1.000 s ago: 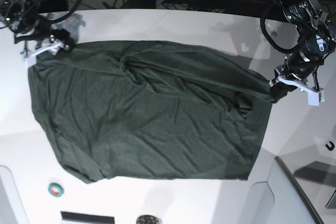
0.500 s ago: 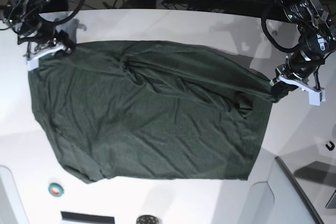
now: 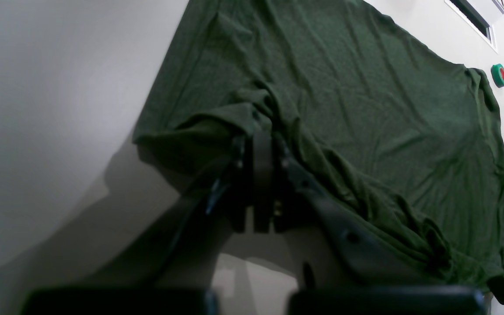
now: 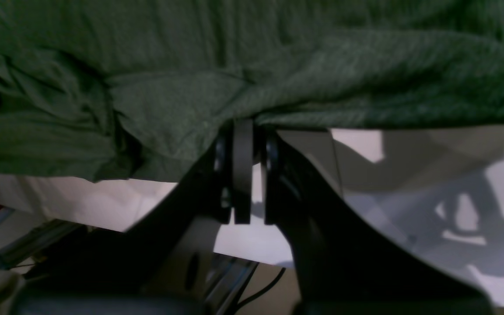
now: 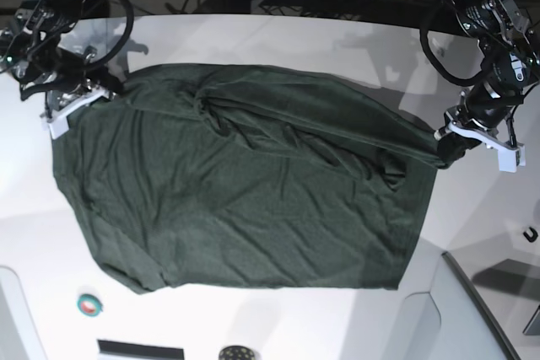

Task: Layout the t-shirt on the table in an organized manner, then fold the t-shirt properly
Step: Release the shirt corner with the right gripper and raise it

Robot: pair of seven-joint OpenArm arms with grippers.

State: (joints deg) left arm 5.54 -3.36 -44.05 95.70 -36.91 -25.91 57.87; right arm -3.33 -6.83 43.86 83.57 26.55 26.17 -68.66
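Base view has my left tool (image 5: 445,154) at the shirt's (image 5: 245,183) right corner, jaws clamped together on a bunched fold of the green cloth, which is pulled into a taut ridge running from there toward the middle. From the left wrist view that same tool (image 3: 258,144) bites into a gathered lump of fabric at the shirt's (image 3: 365,109) near edge, with the rest spread away from it over the white tabletop (image 3: 59,87). My right tool (image 5: 99,88) sits at the opposite upper corner in the base view; its jaws are pinched on the shirt's edge there, and the right wrist view shows the tool (image 4: 243,131) closed on a fold of the shirt (image 4: 278,65), the cloth draped above it and still resting on the tabletop (image 4: 431,166). Between the two the shirt lies wide and wrinkly across the tabletop (image 5: 253,40), its lower edge slanting. A small green and red round thing (image 5: 89,303) sits on the tabletop near the shirt's lower corner.
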